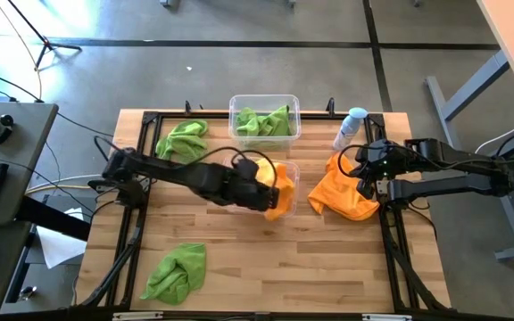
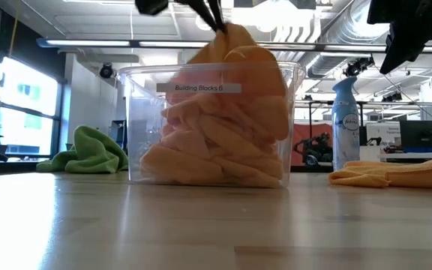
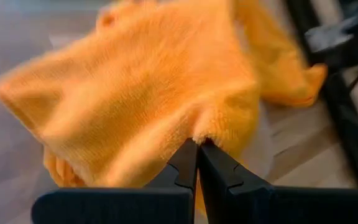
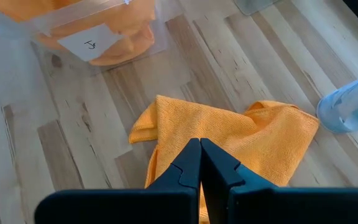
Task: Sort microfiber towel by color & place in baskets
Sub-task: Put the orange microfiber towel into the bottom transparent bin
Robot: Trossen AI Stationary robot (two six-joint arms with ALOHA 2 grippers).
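The left gripper (image 3: 197, 146) pinched an orange towel (image 3: 142, 93) over the near basket (image 2: 137, 112); it looked best lowered well inside before release. The right gripper (image 4: 200, 146), closed and empty, hovered over another orange cloth (image 4: 229, 134).

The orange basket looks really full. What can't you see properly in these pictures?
- How many cloths sit in the orange basket: low view, they blur into one heap.
- The basket's rim in the high view: the left tool and its orange towel cover it.
- Whether the right tool touches the loose orange towel: right wrist view, its closed fingers hide the spot.
- The spray bottle: cut off by the edge.
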